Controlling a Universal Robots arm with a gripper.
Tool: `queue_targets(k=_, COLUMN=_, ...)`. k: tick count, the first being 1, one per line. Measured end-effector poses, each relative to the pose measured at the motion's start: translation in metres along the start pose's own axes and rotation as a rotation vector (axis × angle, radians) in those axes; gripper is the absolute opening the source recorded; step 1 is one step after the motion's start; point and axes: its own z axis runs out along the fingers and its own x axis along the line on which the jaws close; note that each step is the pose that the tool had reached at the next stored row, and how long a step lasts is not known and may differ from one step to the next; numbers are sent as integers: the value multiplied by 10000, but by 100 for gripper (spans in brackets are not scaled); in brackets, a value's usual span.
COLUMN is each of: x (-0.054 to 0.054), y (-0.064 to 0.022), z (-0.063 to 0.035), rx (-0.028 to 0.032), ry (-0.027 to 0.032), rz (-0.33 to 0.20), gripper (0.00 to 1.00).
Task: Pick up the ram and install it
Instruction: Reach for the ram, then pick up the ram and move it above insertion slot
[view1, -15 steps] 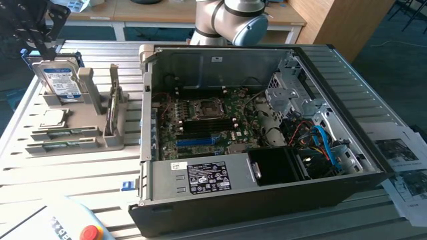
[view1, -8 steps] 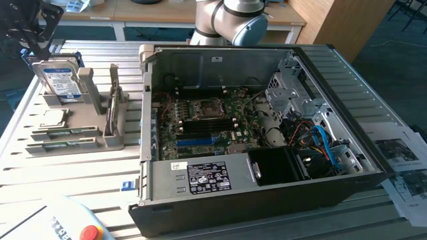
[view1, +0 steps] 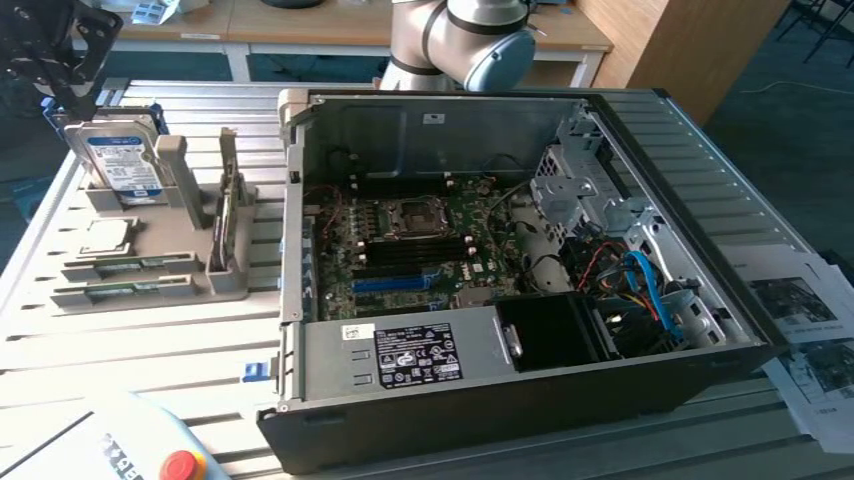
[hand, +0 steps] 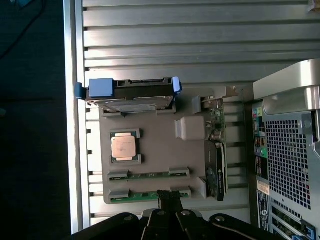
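In the wrist view the gripper, jaws closed, overlaps the ram — the exterior view reveals the motherboard.

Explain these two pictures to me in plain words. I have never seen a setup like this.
This is a robot arm working beside an opened computer case. One picture comes from a camera standing off the arm. The other comes from a camera on its wrist, looking down past its end effector, the dark grasping part. That end effector is shut and holds nothing that I can see. On the slatted table sits a grey tray of computer parts: a hard drive, a processor chip, an expansion card and two green ram strips. Both strips lie in the tray.
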Motion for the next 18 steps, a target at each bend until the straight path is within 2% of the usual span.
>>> queue_targets(k=18, x=1, y=-1, z=17, rx=-1, ry=3, rz=-61, gripper=10)
